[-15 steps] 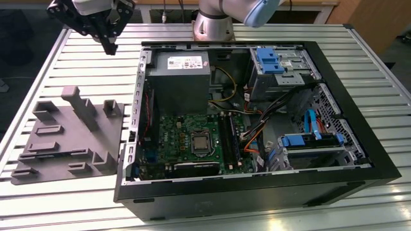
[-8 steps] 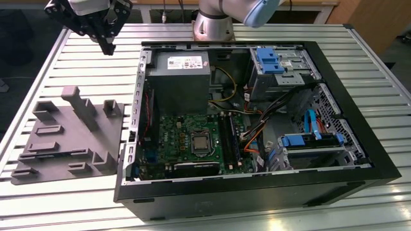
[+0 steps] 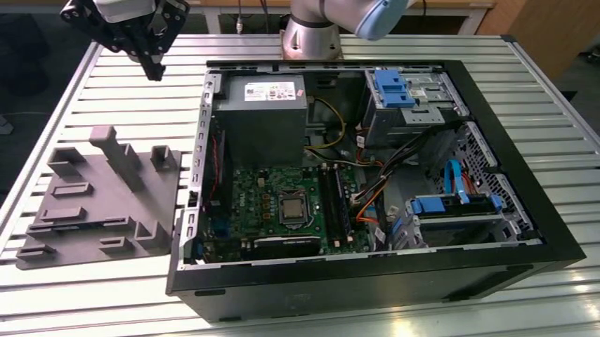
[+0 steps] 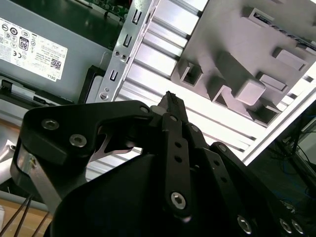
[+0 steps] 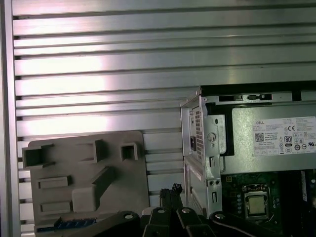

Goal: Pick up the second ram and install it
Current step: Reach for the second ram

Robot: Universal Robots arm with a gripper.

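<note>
Exterior view: the gripper (image 3: 153,71) hangs over the slatted table (image 3: 112,91), off the far corner of the open computer case (image 3: 375,288) on the exterior view's left, its fingers clenched together on nothing. In the first wrist view, the second ram (image 5: 74,223) stands on edge in a slot at one edge of the gray fixture (image 5: 123,168). It is well apart from the closed fingertips (image 5: 171,191), which appear between the fixture and the case wall.

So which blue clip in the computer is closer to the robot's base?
The upper blue clip, just below the arm's base; the other blue clip lies farther.
</note>
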